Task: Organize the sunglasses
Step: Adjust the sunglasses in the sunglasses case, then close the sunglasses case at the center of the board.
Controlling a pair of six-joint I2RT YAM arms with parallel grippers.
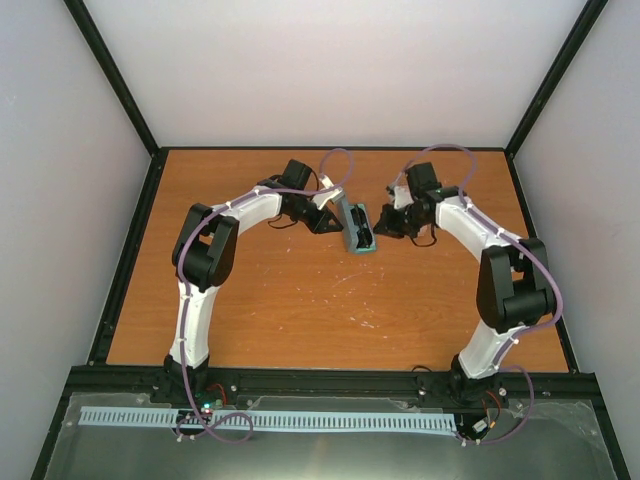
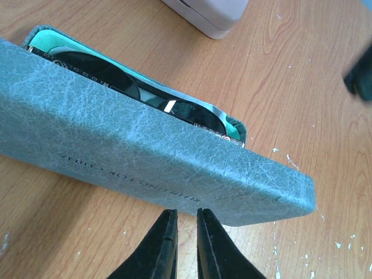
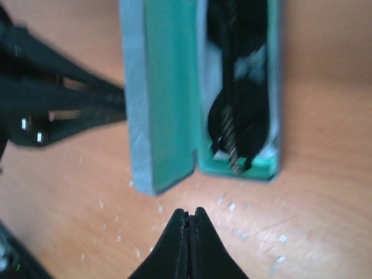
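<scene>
The left hand [image 2: 185, 232], fingers a slit apart and empty, sits behind the raised lid of the oblong blue-grey case [image 2: 145, 157]: push it over squarely (slowly, lest the case slide). Inside lie the black dark-lensed sunglasses [image 2: 100, 71]; beyond, the right hand [image 3: 189, 224], closed and empty, could brace.

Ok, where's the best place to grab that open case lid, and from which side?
Probably the lid by its free long edge, from above: it stands up off the tray as a thin panel, so it can be pinched across. Stay clear of the tray side, where the sunglasses lie.
</scene>
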